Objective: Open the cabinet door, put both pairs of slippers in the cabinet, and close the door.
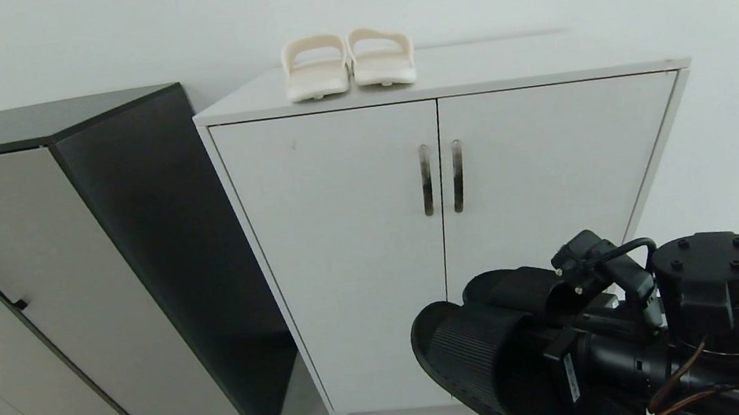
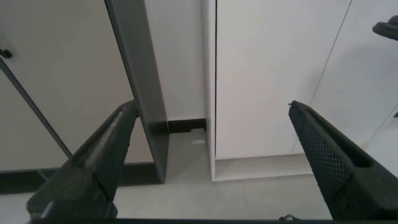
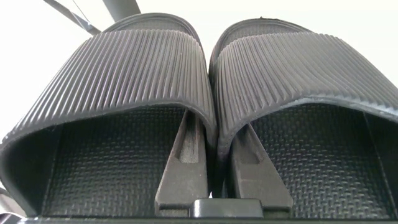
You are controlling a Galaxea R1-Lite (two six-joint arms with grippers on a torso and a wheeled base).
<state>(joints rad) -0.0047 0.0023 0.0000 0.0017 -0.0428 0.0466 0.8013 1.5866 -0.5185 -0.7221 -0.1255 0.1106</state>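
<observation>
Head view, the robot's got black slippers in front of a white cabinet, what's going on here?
The right gripper is shut on a pair of black slippers, one finger inside each slipper pinching their inner walls together, held low in front of the white cabinet. Both doors are closed. A pair of cream slippers sits on the cabinet top. The left gripper is open and empty, low down, facing the gap between the white cabinet and the dark cabinet beside it.
</observation>
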